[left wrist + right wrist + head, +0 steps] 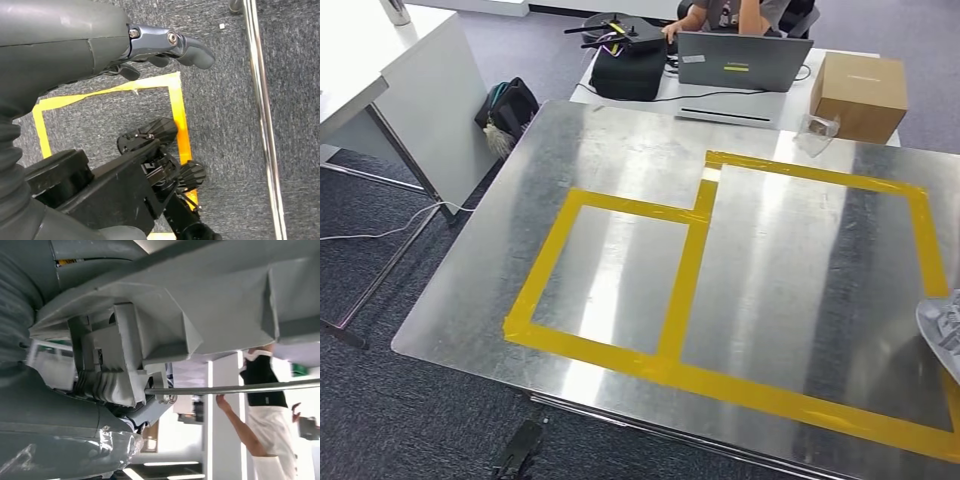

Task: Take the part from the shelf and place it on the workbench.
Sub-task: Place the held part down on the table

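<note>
1. Right hand [113,385] grips the large grey moulded plastic part [181,315]; its edge [943,330] shows over the right side of the desk.
2. Left hand [166,47] hangs over the carpet, fingers apart, holding nothing.
3. Shiny metal desk [637,160] carries yellow tape rectangles [682,290].
4. Advice: lower the part level inside the larger rectangle, then release.

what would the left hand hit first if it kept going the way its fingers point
Probably the grey carpet. In the left wrist view the left hand hangs empty over the floor, fingers reaching past the yellow tape toward a metal bar; depth is unclear.
</note>
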